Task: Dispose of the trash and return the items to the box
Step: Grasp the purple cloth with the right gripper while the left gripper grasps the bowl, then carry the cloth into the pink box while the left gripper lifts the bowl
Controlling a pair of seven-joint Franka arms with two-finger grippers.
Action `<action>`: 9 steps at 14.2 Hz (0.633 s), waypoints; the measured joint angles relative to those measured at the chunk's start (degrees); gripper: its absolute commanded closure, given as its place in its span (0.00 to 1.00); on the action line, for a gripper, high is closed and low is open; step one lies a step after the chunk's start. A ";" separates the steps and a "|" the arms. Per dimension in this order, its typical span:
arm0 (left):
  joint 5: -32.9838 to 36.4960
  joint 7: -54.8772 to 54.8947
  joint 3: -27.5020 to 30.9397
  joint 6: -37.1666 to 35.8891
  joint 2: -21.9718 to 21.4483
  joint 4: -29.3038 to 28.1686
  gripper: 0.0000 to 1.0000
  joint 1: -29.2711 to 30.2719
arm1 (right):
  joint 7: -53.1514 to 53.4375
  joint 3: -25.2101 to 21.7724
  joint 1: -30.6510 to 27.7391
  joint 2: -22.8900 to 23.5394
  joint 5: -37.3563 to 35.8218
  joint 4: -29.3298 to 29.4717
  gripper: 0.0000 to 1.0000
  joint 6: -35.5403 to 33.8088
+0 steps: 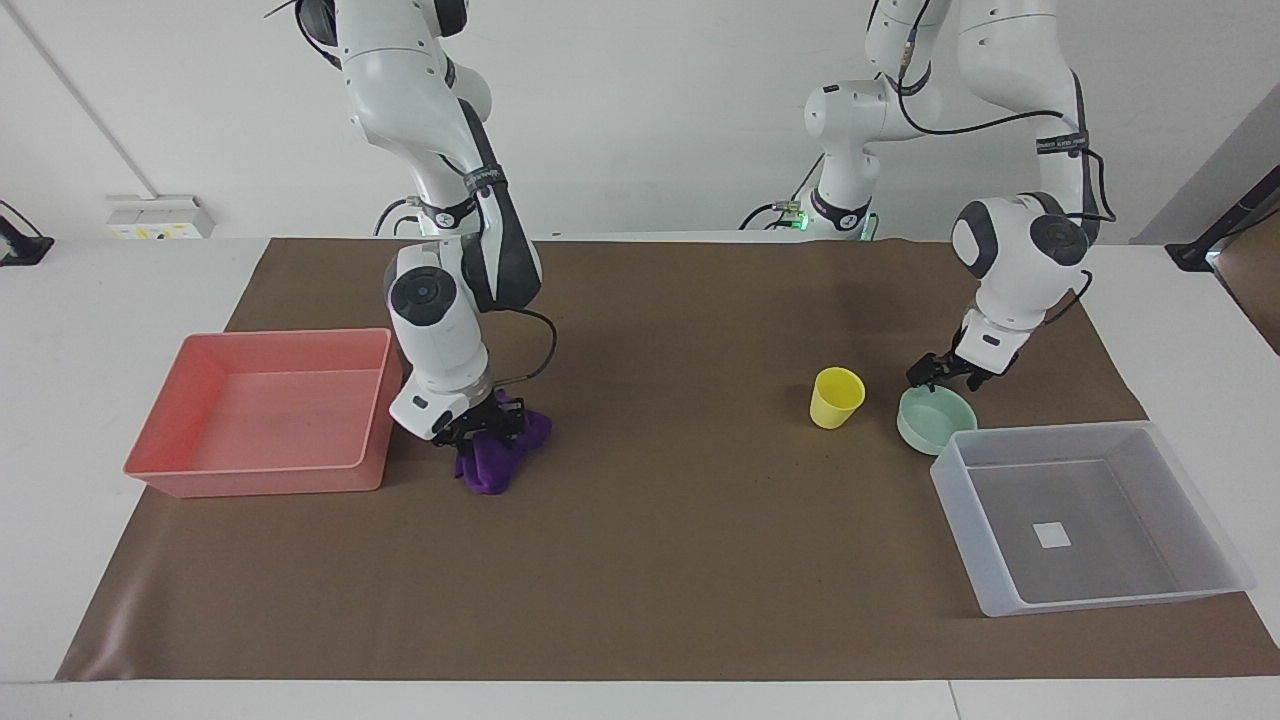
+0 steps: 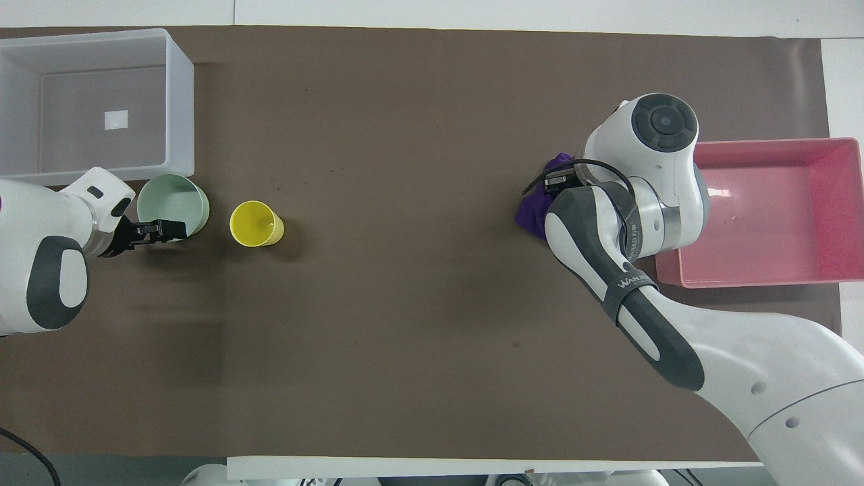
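The yellow cup stands on the brown mat, with the mint-green bowl beside it toward the left arm's end. The translucent box lies just farther from the robots than the bowl, holding only its white square. My left gripper is low at the bowl's rim on the side nearer the robots. A crumpled purple cloth lies beside the pink tray. My right gripper is down on top of the cloth; in the overhead view its wrist hides it.
The pink tray sits at the right arm's end of the mat, close beside the cloth and the right arm's wrist. The brown mat covers most of the white table.
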 measured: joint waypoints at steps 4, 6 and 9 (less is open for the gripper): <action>-0.19 -0.57 -0.01 0.59 0.20 0.24 1.00 0.04 | 0.06 -0.12 -0.12 -0.59 0.97 0.77 1.00 -2.03; -0.34 -0.57 -0.08 0.26 -0.18 0.54 1.00 0.04 | 0.06 -0.44 -0.63 -2.49 0.98 1.94 1.00 -4.70; -0.35 -0.59 0.01 -5.58 -0.22 3.69 1.00 0.07 | 0.07 -0.73 -2.59 -7.11 0.97 5.51 1.00 -12.51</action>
